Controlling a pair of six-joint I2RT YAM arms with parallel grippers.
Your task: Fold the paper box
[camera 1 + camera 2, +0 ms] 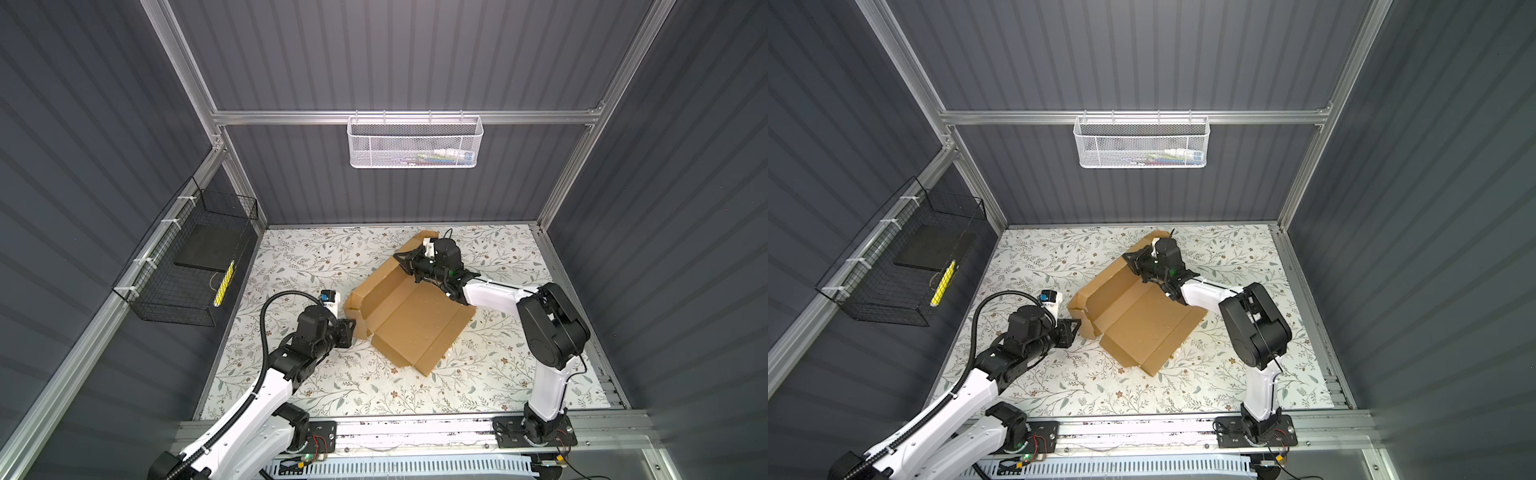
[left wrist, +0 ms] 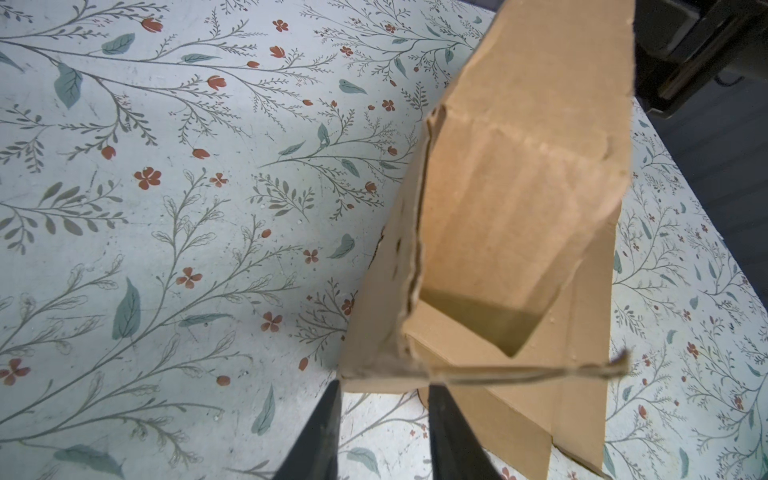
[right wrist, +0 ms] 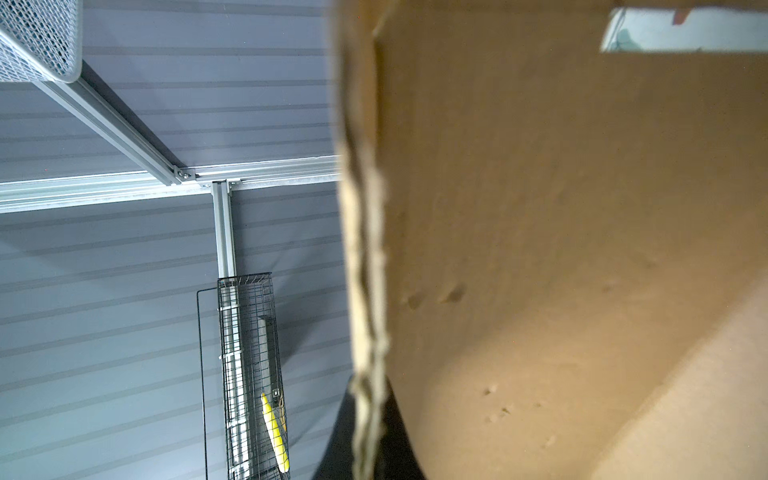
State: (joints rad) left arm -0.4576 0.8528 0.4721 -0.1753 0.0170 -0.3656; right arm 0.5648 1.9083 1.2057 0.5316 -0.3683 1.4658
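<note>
A plain brown corrugated cardboard box, partly folded, sits near the middle of a floral-patterned tabletop, turned diagonally in both top views. Its wide base panel lies flat. A long side wall along its far-left edge stands raised, and short flaps at the left end are folded in on each other.

The right gripper reaches over the box from the right to the far end of the raised wall. In the right wrist view, the rough cut edge of the cardboard runs straight down into the gripper, whose jaws are together, clamped on that thin edge.

The left gripper is low at the box's left end, against the folded flaps. In the left wrist view, its two dark fingers are apart, with tabletop visible between them. Their tips meet the lower edge of a folded corner of the box. Whether they press on it cannot be told.

A white mesh basket hangs on the back wall rail. A black wire basket hangs on the left wall, with a yellow object inside.
</note>
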